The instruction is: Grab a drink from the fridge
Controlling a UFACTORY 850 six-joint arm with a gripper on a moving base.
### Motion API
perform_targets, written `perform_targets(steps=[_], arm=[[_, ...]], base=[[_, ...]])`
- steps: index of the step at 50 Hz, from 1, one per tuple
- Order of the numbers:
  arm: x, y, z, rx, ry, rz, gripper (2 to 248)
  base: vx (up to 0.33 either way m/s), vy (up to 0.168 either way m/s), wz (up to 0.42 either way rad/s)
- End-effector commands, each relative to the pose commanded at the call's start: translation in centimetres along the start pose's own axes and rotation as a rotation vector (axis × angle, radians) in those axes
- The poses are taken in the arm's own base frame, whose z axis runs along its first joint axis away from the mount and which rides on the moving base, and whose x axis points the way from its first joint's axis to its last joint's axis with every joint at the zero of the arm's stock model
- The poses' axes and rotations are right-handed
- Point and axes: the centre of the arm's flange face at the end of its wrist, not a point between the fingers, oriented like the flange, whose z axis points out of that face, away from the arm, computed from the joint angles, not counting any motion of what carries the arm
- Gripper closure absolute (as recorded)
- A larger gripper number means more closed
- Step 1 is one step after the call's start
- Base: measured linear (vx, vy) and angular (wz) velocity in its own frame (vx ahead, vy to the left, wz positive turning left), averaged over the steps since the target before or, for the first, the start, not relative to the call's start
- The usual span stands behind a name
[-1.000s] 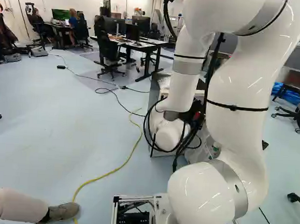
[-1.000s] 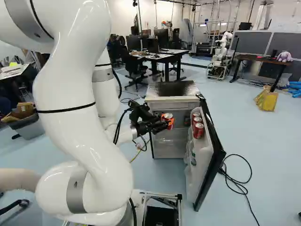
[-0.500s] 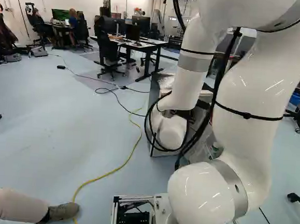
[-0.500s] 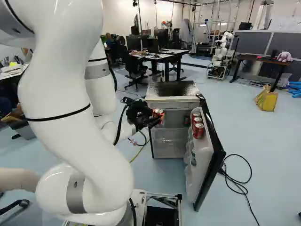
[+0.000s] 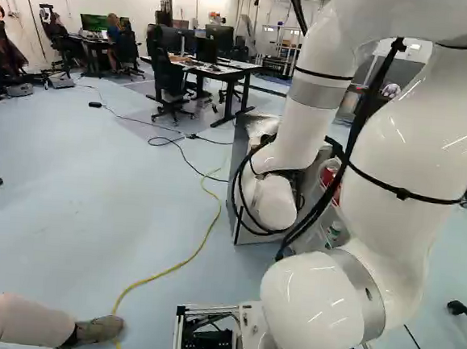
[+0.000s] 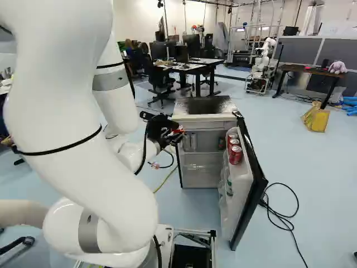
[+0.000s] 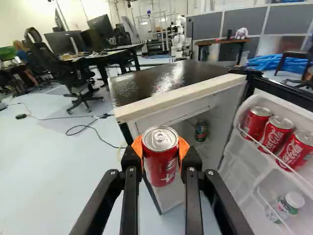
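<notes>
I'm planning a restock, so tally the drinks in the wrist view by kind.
Red cans: 4 (one in the gripper, three in the fridge door)
Dark can: 1
White-capped bottle: 1
Total: 6

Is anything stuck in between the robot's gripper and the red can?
No, nothing you can see. The gripper is shut on the red can, with its orange pads right against both sides. The open fridge is past the can, not between them.
</notes>
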Motion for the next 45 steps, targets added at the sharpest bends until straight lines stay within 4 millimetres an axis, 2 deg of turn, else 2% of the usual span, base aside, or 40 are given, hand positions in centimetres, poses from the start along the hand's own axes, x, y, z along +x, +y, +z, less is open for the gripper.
perform_targets(steps=[17, 32, 45], arm=[[0.9, -0.1, -0.2, 0.108, -0.041, -0.031, 160], [2.2, 0.7, -0.3, 0.098, -0.015, -0.018, 160], [3.7, 1.1, 0.4, 0.097, 0.023, -0.012, 160]], base=[[0.000, 0.000, 0.000], [0.000, 0.000, 0.000], [0.000, 0.000, 0.000]])
